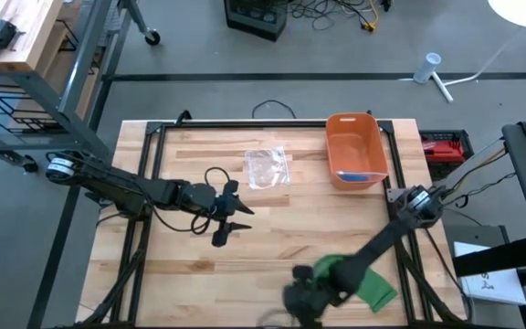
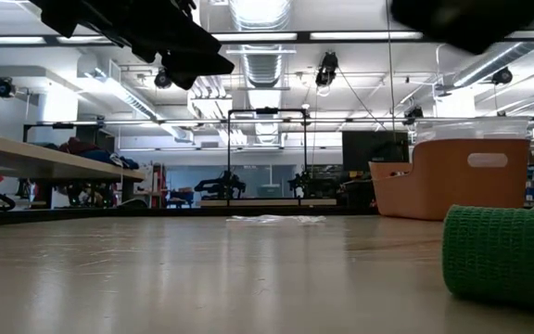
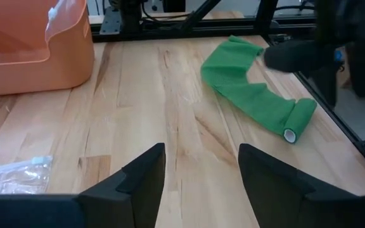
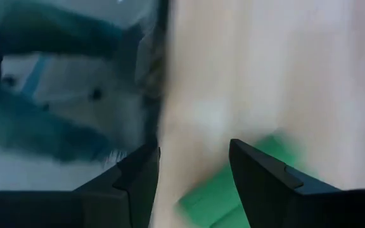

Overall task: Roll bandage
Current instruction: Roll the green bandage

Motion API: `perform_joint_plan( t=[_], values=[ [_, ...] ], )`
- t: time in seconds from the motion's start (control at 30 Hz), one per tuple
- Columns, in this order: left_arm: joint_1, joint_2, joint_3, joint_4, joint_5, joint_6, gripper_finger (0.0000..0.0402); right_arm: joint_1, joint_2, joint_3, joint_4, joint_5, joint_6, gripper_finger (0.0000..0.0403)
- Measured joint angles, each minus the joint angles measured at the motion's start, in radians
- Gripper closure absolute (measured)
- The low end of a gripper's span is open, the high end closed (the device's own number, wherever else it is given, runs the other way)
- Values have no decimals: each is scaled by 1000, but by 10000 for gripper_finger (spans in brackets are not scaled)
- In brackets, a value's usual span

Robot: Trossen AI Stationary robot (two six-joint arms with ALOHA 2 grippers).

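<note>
Bandage: your green woven bandage (image 3: 252,95) lies on the light wooden slat table (image 1: 272,238) at its near right edge; one end is wound into a small roll, the rest trails flat, unrolled.
Bandage, low view: you see the green roll (image 2: 503,255) resting on the table at the right.
Right gripper: your right gripper (image 1: 301,297) sits at the near edge, just left of the bandage; its fingers (image 4: 138,177) stand apart with nothing between them, the green fabric just beyond the tips.
Left gripper: your left gripper (image 1: 233,222) hangs over the middle of the table, well apart from the bandage, pointing toward it; its fingers (image 3: 138,180) are spread and empty.
Bin: you have an orange plastic rectangular bin (image 1: 355,151) at the far right of the table, with something blue inside that you cannot make out.
Bag: a clear crumpled plastic bag (image 1: 268,167) lies flat just left of the bin, far of the left gripper.
</note>
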Motion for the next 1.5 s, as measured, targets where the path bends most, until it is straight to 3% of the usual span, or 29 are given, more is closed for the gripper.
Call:
perform_joint_plan(
  t=[0.27,0.5,0.73,1.07,1.23,1.5],
  values=[
    [0,0,0,6,0,0,195,184,18,-1,-77,-76,107,220],
    [0,0,0,19,0,0,180,252,126,-1,25,-55,143,220],
    [0,0,0,39,0,0,167,133,165,-2,39,-39,-65,220],
    [0,0,0,39,0,0,159,-173,143,24,24,105,-456,220],
    [0,0,0,40,0,0,167,-248,107,90,-43,109,-496,220],
    [0,1,0,43,0,0,187,-217,-54,107,-314,125,-422,220]
  ],
)
